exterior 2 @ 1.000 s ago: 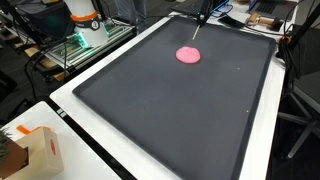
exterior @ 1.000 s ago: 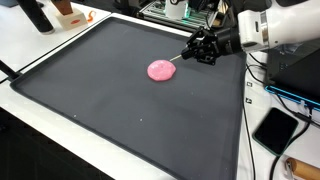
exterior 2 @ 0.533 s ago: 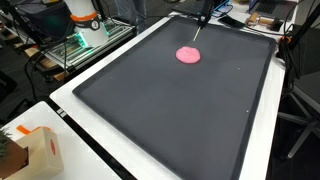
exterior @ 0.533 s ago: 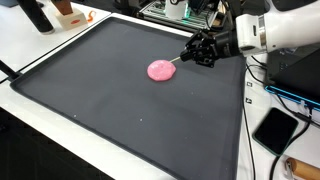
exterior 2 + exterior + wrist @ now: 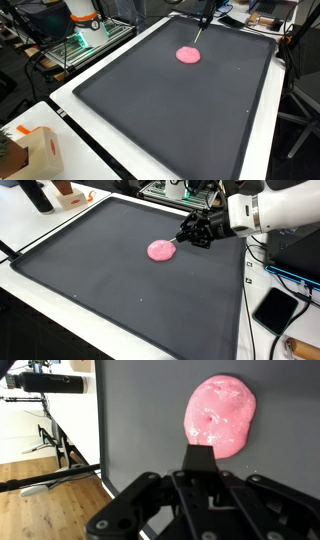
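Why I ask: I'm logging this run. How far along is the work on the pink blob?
Done: the gripper is shut on a thin light stick and has it at the pink blob. In hand: the tool's tip meets the blob's near edge in the wrist view. Left: the blob lies as one rounded lump on the dark mat, with no cut or spread showing.

1. Big dark mat covers most of the white table.
2. Black phone lies on the table just off the mat's right edge, near side.
3. Cardboard box sits at the near left corner in an exterior view.
4. Wrist view catches a tripod on a wooden floor, left of the table.
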Controlling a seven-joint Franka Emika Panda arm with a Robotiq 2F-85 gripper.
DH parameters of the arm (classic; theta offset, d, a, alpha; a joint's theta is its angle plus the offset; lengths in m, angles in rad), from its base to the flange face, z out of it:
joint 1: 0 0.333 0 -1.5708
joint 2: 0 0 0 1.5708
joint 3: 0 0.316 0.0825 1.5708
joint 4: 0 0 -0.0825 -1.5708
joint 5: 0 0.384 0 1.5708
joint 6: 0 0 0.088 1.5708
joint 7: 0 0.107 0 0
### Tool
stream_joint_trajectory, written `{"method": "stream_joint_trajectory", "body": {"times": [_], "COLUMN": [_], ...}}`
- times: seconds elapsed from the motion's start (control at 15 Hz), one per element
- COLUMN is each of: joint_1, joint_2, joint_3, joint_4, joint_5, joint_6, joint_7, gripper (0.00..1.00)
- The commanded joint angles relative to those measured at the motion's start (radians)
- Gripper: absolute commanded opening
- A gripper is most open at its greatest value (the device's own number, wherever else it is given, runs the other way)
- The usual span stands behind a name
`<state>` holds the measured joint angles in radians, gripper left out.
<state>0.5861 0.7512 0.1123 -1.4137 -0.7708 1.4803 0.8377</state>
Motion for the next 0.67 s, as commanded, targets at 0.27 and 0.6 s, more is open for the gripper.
{"method": "stream_joint_trajectory", "body": {"times": [0.27,0.6], "joint_1": [-0.071,-0.119], "joint_2": [-0.015,-0.054], "joint_3": [0.016,0.011], "joint_4": [0.010,-0.017], "joint_5": [0.075,0.160], "joint_6": [0.077,0.157], "joint_7": [-0.043,-0.071], "gripper": [0.04,0.04]}}
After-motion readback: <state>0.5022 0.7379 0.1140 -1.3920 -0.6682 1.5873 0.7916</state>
